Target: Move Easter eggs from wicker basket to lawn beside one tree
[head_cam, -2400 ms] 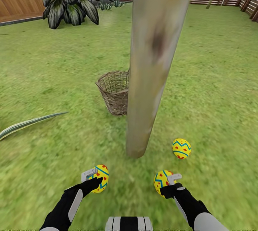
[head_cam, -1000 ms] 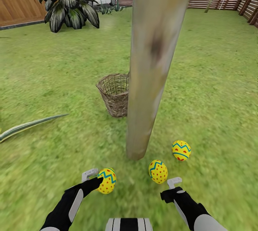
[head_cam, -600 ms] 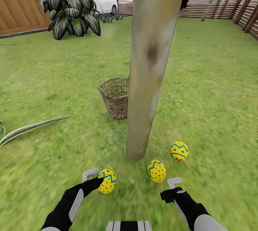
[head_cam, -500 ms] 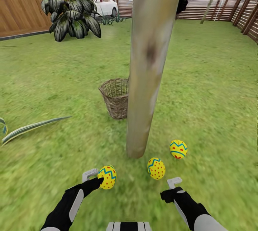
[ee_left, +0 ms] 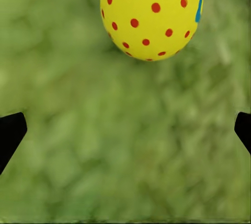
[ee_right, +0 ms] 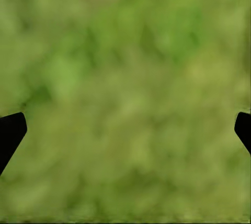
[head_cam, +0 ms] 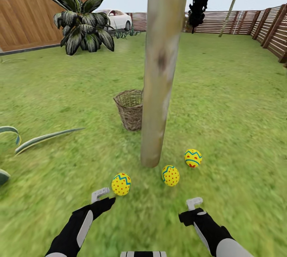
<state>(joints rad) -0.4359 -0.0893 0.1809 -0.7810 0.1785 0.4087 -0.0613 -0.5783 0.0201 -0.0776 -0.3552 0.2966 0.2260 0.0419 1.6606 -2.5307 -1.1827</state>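
Lawn [head_cam: 239,101] is seen more widely than a moment ago, because the robot has backed away as its view rose, so the apparent slide of the far things down the picture is not to be taken for movement of the things. The tree [head_cam: 161,69] stands in the middle, its pale trunk met by the grass just ahead of the arms. The wicker basket [head_cam: 129,109] is set close behind the trunk, partly hidden by it; its inside looks empty, though the weave is too blurred for that to be certain. All three Easter eggs are now laid on the grass at the foot of the trunk: the right-hand egg [head_cam: 193,158], the middle egg [head_cam: 170,175] and the left-hand egg [head_cam: 121,184], the last of which has just been let go. The left gripper [head_cam: 102,196] is held just short of that egg with its jaws released, and the right gripper [head_cam: 193,204] is likewise spread and holds nothing. The task is judged complete
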